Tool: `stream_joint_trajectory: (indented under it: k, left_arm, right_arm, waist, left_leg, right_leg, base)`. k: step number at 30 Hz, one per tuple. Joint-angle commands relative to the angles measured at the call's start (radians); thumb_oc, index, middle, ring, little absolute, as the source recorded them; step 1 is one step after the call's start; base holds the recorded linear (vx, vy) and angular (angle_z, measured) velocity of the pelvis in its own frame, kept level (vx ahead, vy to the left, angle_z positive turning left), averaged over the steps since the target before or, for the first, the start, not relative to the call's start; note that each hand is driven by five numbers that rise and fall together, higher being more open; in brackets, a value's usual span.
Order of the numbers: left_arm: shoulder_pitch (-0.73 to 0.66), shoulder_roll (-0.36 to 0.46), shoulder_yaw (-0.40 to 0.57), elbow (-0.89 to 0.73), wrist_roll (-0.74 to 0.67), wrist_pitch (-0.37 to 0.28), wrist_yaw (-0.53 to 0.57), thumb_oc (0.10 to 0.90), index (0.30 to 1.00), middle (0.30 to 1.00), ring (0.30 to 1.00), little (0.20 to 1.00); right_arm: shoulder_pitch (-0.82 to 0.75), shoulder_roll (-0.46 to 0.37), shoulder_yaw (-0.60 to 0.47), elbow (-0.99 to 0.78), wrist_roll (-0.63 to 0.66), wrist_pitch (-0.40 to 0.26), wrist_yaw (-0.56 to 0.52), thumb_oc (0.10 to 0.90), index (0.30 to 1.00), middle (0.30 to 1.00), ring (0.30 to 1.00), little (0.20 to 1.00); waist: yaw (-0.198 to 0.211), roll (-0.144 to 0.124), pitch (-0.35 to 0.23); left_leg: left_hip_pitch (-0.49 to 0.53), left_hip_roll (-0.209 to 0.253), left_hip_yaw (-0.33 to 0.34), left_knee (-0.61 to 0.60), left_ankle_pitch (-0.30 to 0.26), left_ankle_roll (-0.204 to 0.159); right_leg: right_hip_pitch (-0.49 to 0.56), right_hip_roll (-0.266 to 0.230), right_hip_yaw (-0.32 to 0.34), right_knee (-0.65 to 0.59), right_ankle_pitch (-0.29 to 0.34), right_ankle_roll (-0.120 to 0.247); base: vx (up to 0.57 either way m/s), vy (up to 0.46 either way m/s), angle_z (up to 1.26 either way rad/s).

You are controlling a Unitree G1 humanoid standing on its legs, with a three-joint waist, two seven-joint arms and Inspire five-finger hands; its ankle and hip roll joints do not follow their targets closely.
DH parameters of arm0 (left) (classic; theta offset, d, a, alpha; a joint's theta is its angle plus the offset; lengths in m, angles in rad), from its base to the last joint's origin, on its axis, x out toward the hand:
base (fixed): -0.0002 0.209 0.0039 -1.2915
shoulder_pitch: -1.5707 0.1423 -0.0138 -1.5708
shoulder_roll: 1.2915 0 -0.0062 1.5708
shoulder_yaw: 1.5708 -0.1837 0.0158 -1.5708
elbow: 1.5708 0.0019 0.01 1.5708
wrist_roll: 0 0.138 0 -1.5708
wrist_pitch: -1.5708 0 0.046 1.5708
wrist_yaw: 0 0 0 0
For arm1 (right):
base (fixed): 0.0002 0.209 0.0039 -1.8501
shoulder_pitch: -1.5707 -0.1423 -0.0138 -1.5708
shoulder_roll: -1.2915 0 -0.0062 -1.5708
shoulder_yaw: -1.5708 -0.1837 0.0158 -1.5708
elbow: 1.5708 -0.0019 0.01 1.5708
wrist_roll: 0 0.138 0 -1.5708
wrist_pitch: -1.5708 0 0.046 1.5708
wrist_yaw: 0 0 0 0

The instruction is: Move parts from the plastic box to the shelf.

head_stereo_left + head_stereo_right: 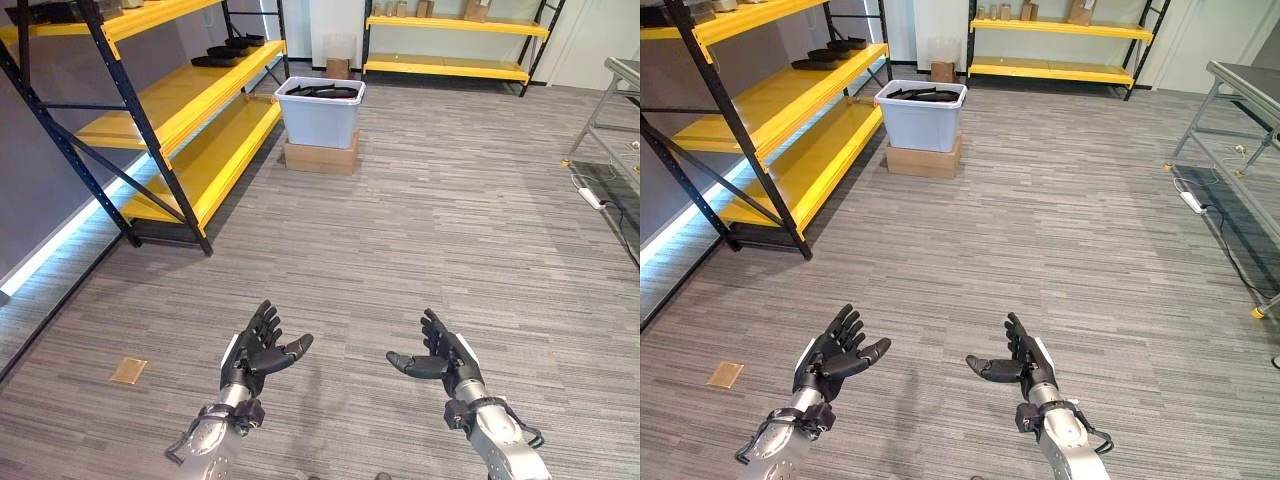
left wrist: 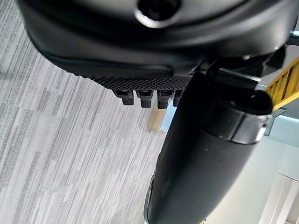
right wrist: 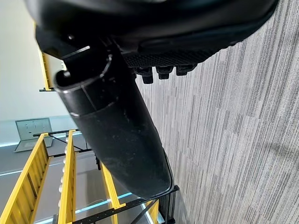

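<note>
A: Hand status?
B: left hand point(image 1: 258, 352) and right hand point(image 1: 445, 358) both up over the floor point(image 1: 420, 230), palms facing each other, fingers relaxed, nothing held.
A: Parts?
B: Dark parts point(image 1: 322, 91) sit in the plastic box point(image 1: 320, 118), which is on a cardboard base point(image 1: 321, 157) just beside the end of the yellow shelf point(image 1: 180, 100). More dark pieces point(image 1: 228, 50) lie at the far end of its middle level.
</note>
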Motion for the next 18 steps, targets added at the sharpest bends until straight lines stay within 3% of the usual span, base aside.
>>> stream_joint_trajectory:
  k: [1, 18]
  left_arm:
    - [-0.087, 0.021, 0.028, -0.07, 0.025, -0.097, -0.007, 0.9, 1.0, 1.0, 1.0, 1.0]
    - [-0.076, 0.009, 0.037, -0.07, -0.036, -0.062, -0.014, 0.9, 1.0, 1.0, 1.0, 1.0]
  right_arm:
    - [-0.102, -0.019, -0.012, -0.079, 0.021, -0.104, 0.009, 0.9, 1.0, 1.0, 1.0, 1.0]
    - [-0.101, -0.029, -0.021, -0.087, -0.03, -0.114, 0.002, 0.9, 1.0, 1.0, 1.0, 1.0]
  waist:
    - [-0.013, -0.006, -0.027]
    - [-0.011, -0.005, -0.023]
  left_leg:
    - [0.016, 0.026, 0.022, -0.003, -0.104, -0.006]
    - [0.014, 0.023, 0.019, -0.003, -0.102, -0.005]
  right_leg:
    - [0.022, -0.05, -0.034, 0.019, -0.076, 0.053]
    - [0.019, -0.054, -0.036, 0.025, -0.078, 0.056]
  base:
    - [0.0, 0.0, 0.0]
    - [0.0, 0.0, 0.0]
